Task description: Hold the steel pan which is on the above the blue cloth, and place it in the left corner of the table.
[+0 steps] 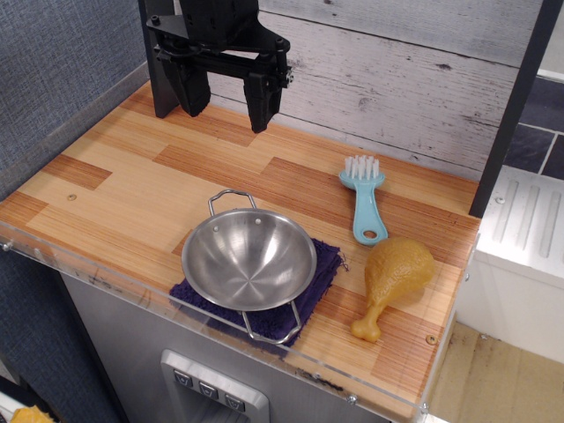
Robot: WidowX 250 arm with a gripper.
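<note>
The steel pan (249,259) is a shiny round bowl with two wire loop handles. It sits on the blue cloth (322,265), a dark purple-blue towel near the front edge of the table (115,189). The pan covers most of the cloth. My black gripper (226,107) hangs open and empty at the back of the table, well above and behind the pan, its two fingers spread apart.
A light blue brush (364,201) lies right of the pan. A yellow toy chicken drumstick (393,282) lies at the front right. A grey plank wall stands behind, a dark post (514,115) at the right, a textured wall at the left.
</note>
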